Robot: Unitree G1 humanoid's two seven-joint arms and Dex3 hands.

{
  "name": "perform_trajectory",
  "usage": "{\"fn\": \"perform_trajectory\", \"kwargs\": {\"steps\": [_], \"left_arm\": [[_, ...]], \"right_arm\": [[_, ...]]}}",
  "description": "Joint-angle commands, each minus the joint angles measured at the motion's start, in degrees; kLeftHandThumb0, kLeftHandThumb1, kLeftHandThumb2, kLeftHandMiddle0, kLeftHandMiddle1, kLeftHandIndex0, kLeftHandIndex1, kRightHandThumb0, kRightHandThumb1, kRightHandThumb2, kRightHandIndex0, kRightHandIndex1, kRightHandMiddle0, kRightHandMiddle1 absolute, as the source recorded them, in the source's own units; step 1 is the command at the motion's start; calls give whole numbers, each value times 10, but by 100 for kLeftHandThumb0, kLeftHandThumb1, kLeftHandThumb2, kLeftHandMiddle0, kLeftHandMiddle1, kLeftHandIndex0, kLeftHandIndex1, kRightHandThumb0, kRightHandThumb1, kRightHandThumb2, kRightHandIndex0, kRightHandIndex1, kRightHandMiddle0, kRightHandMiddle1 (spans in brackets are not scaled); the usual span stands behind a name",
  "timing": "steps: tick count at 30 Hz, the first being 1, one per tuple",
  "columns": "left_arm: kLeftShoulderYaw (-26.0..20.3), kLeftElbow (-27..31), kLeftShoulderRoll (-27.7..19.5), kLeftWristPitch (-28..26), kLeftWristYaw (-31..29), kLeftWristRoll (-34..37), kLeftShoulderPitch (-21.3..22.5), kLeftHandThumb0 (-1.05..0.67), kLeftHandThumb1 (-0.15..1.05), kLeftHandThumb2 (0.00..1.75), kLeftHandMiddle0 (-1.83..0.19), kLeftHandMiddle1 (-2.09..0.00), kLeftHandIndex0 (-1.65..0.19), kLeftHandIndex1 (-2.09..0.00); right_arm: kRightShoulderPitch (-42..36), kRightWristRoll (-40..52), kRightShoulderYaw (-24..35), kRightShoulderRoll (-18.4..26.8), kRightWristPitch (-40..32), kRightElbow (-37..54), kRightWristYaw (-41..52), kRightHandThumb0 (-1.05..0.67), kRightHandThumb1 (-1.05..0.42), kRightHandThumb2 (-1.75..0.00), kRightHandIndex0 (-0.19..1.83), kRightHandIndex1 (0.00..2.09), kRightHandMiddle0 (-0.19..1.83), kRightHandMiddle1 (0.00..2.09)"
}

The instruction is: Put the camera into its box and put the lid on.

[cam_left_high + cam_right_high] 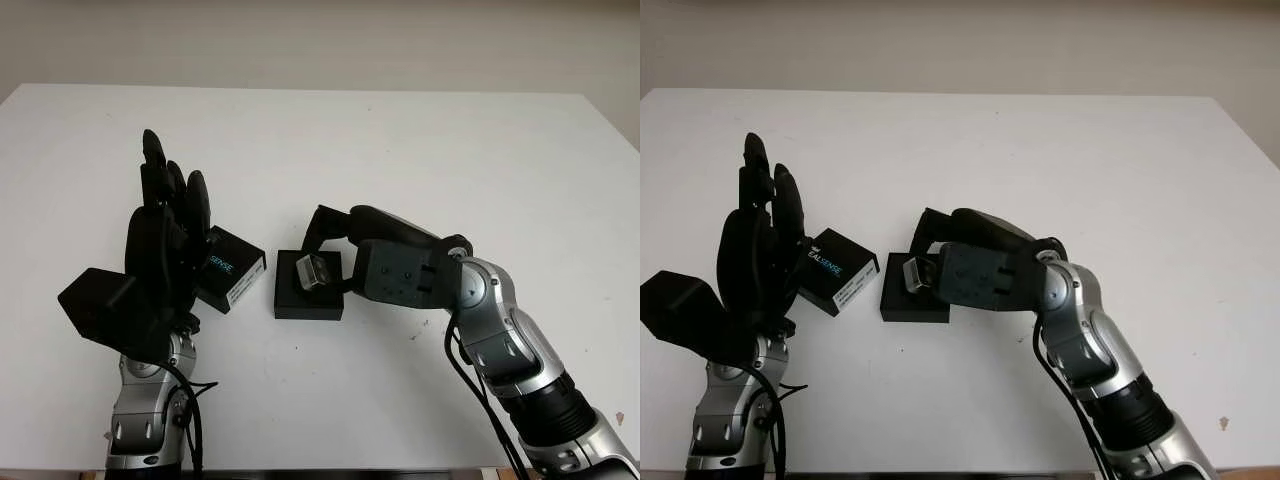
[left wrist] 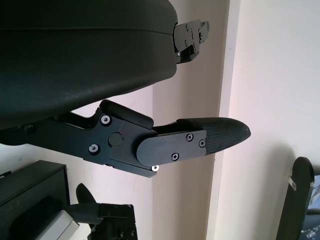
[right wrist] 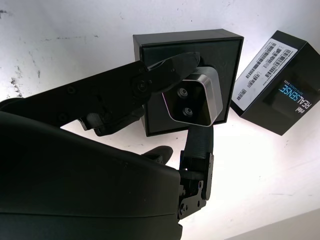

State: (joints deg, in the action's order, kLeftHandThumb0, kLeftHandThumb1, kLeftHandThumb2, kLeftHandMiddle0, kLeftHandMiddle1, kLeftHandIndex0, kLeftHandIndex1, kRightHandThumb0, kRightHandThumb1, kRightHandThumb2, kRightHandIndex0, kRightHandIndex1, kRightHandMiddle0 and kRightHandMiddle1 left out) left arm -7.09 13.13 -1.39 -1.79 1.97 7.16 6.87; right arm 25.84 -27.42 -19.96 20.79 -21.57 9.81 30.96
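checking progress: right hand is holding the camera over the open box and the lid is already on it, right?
Not quite. The lid isn't on; it lies on the table beside the open box, as the right wrist view shows. The right hand does hold the camera over the box.

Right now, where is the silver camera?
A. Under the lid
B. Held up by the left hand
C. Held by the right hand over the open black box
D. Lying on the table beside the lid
C: the right hand grips the camera just above the open box.
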Motion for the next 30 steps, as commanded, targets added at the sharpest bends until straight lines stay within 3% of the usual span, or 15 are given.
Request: {"fn": "perform_trajectory", "kwargs": {"steps": [1, 13, 18, 20, 21, 25, 30], "left_arm": [[0, 13, 2, -2, -1, 4, 0, -72, 105, 52, 19, 0, 19, 0], [1, 22, 5, -6, 3, 3, -8, -72, 105, 52, 19, 0, 19, 0], [1, 22, 4, -3, 0, 2, -10, -71, 105, 52, 19, 0, 19, 0], [1, 24, 5, -5, 2, 1, -10, -72, 105, 52, 19, 0, 19, 0], [2, 25, 4, -7, 2, 1, -10, -72, 105, 52, 19, 0, 19, 0], [2, 27, 4, -4, 1, 1, -12, -71, 105, 52, 19, 0, 19, 0], [1, 26, 2, -3, -3, 3, -13, -71, 105, 52, 19, 0, 19, 0]], "right_arm": [[-15, -2, -4, 3, -3, 13, 0, -37, -104, -5, 24, 39, 23, 201], [-16, -21, -17, 0, -4, 0, -23, -36, -105, -9, 23, 35, 23, 209], [-13, -26, -18, -6, -9, -11, -34, -37, -105, -12, 19, 30, 11, 203], [-16, -20, -17, -6, 6, -18, -39, -40, -105, -10, 15, 25, -3, 187], [-16, -18, -16, -4, 15, -22, -41, -43, -105, -8, 12, 20, -11, 169], [-16, -17, -16, 2, 57, -37, -51, -50, -102, -5, 7, 10, -16, 122], [-17, -16, -12, 11, 107, -56, -62, -54, -100, -5, 6, 8, -15, 112]]}}
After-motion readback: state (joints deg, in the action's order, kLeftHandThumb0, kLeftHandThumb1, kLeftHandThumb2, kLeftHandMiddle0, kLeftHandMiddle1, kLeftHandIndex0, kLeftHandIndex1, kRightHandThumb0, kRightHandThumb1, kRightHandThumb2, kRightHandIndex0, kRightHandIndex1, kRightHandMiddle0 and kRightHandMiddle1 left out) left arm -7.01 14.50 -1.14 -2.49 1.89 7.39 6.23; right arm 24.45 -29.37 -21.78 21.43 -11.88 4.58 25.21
